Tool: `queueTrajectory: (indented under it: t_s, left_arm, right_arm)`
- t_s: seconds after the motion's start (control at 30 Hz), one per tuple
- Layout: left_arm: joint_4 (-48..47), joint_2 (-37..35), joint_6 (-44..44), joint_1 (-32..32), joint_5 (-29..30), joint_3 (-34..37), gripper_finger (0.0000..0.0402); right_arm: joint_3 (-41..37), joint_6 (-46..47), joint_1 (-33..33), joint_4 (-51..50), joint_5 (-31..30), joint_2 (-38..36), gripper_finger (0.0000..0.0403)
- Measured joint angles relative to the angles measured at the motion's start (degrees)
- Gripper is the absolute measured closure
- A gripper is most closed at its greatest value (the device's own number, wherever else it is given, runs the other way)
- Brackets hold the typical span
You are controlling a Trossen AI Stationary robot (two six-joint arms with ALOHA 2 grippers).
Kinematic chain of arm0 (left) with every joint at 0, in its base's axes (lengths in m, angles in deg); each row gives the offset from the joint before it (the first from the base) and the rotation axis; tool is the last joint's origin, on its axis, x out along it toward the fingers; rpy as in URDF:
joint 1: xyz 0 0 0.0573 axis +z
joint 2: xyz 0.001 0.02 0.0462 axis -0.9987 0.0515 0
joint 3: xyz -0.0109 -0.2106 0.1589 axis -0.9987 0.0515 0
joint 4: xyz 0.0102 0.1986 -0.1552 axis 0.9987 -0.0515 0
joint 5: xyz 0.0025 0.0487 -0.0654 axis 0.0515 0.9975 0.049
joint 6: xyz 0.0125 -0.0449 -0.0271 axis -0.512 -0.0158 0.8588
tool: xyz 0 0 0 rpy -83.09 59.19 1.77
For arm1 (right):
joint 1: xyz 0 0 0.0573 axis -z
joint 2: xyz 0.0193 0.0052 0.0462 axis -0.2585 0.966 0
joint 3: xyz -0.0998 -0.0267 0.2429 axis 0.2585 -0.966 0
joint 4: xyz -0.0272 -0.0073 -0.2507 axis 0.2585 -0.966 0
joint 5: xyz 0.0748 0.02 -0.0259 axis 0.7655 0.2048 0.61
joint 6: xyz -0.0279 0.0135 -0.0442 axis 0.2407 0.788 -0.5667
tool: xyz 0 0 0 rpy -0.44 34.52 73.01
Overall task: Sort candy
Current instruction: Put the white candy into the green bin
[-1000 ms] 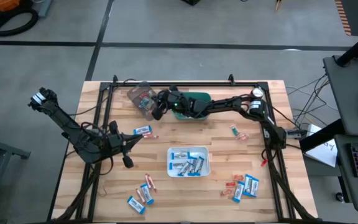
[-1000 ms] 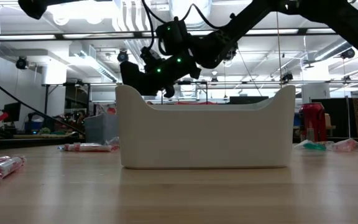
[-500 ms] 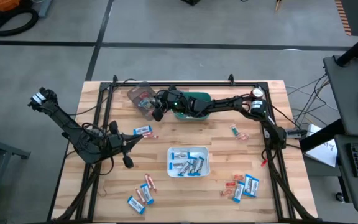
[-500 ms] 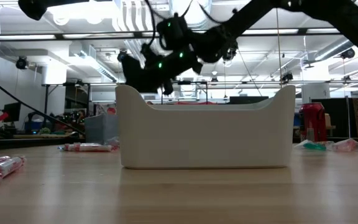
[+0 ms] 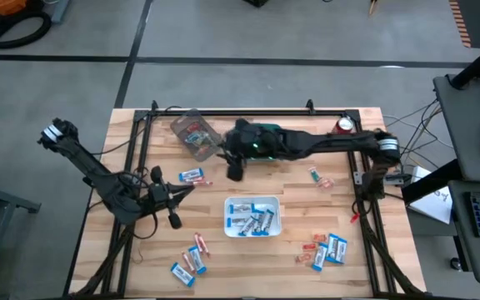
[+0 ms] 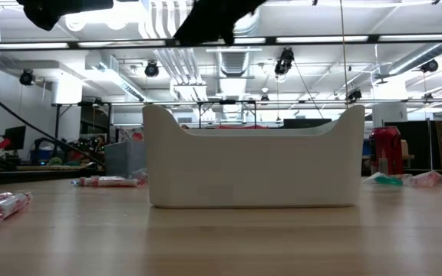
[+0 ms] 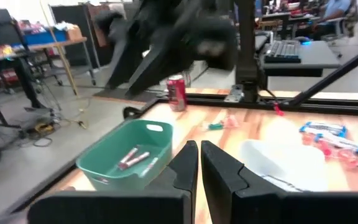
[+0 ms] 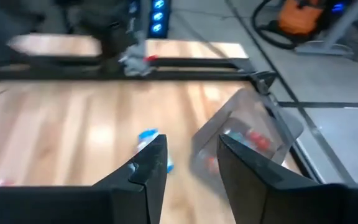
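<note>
The right tool (image 5: pixel 234 171) hangs above the desk (image 5: pixel 298 200) with its fingers parted to a moderate gap and nothing between them; in the right wrist view the gap shows planks and part of a clear tub. Just beyond its tip lies a blue-and-white packet (image 5: pixel 192 175), a flat rectangular sweet in glossy wrapper, its long axis running roughly along the line of the tool's reach. To grasp it, the fingers would likely have to close over its long sides. Off to one side of the tool stands a clear plastic tub (image 5: pixel 192 133), tilted, with red-orange pieces (image 8: pixel 253 139) inside. Behind the tool, under the right arm, sits a green bin (image 7: pixel 126 155) of smooth moulded plastic holding slim pinkish-white sticks (image 7: pixel 132 157).

The left tool (image 5: pixel 172 218) waits nearer the front of the desk, fingers pressed together and empty; it lies nearer the packet than the right tool does.

A white tray (image 5: pixel 277 218) with rounded walls holds more blue-and-white packets. Loose mixed sweets remain in one scatter (image 5: pixel 188 260) near the left front and another (image 5: pixel 327 249) near the right front, so the sorting looks partly done.
</note>
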Motion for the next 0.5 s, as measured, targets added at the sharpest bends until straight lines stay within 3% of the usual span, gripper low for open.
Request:
queueTrajectory:
  t_s: [0.27,0.5]
  left_arm:
    - [1.1,4.1,6.2,3.0,-7.3,0.0,0.0401]
    - [-1.5,4.1,7.0,8.9,-20.3,-0.1,0.0401]
  right_arm:
    - [-9.3,2.7,-7.8,-4.9,-0.5,-15.3,0.0278]
    - [-18.9,7.8,-14.4,-5.0,-9.8,-24.3,0.0278]
